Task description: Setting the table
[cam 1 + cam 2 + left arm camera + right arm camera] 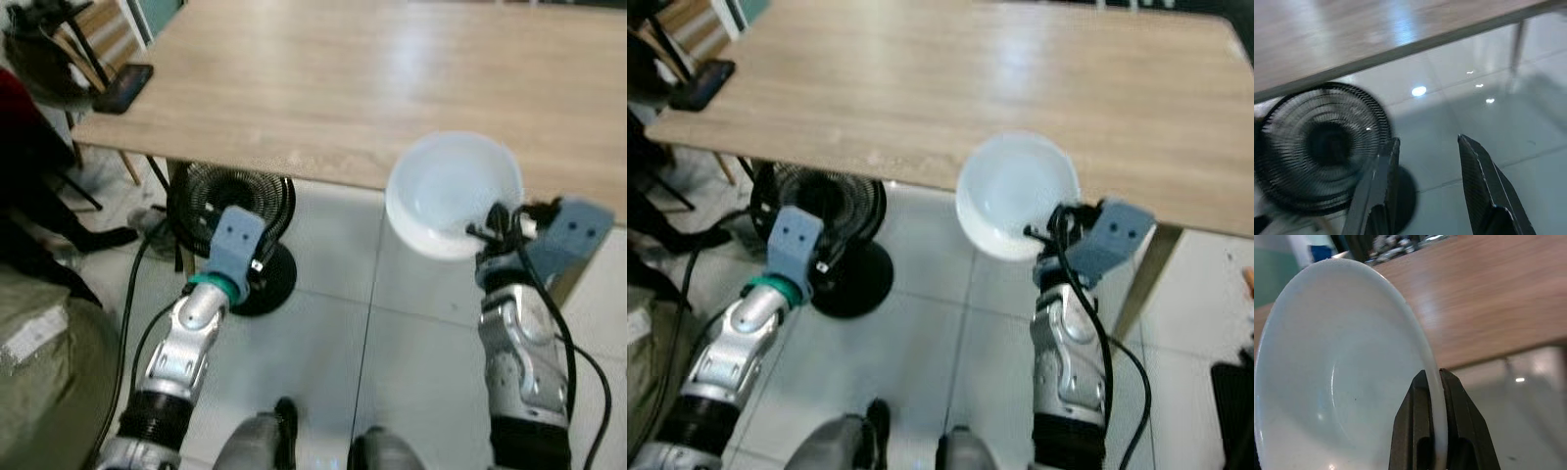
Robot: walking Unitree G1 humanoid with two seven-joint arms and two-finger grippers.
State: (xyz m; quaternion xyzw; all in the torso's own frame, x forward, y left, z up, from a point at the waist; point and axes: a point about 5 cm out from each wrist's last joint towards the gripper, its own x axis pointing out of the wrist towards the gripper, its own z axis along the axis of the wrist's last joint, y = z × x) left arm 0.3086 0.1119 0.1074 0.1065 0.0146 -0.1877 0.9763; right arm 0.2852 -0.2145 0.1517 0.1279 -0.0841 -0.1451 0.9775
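Wooden table (323,88): light top, a dark phone (123,87) at its far-left edge; black floor fan (233,230) on tiled floor below the near edge, beside the left arm. White bowl (453,192): held in air at the table's near edge, right side, partly over the top, partly over the floor. Right gripper (1433,382): fingers clamped on bowl rim, one inside, one outside; left gripper (1426,147): fingers apart, nothing betw. them, low in front of fan.
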